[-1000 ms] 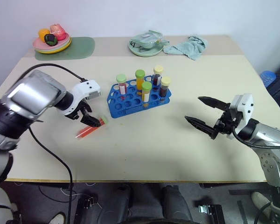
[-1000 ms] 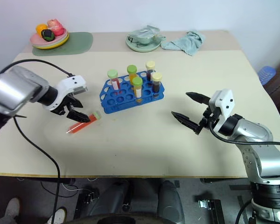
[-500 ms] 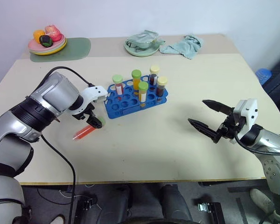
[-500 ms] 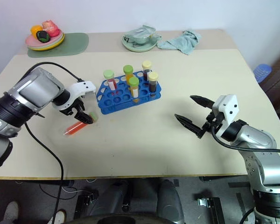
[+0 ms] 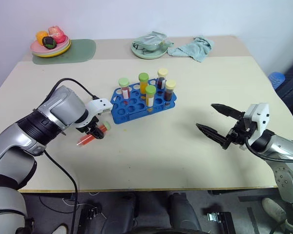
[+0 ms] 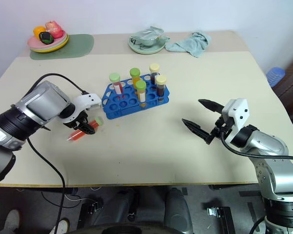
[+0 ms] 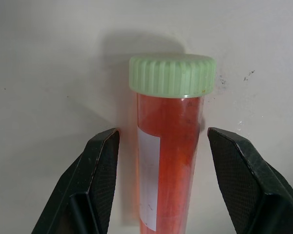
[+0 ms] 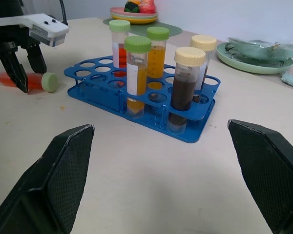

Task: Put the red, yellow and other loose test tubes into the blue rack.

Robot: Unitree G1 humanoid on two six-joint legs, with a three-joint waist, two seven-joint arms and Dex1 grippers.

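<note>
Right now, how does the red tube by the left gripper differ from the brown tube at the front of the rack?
The red tube lies flat on the table; the brown tube stands upright in the blue rack. The red tube's cap is pale green, the brown tube's cream. Both are clear and capped.

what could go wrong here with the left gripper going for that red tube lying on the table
1. The red tube lies flat between the left gripper fingers, with gaps on both sides; being round, it could roll or squirt out as they close.

2. The fingers straddle it just below the green cap, a little off its middle, so the tube may droop or swing when lifted.

3. The blue rack already holds five upright tubes; lowering a tilted tube could bump them.
</note>
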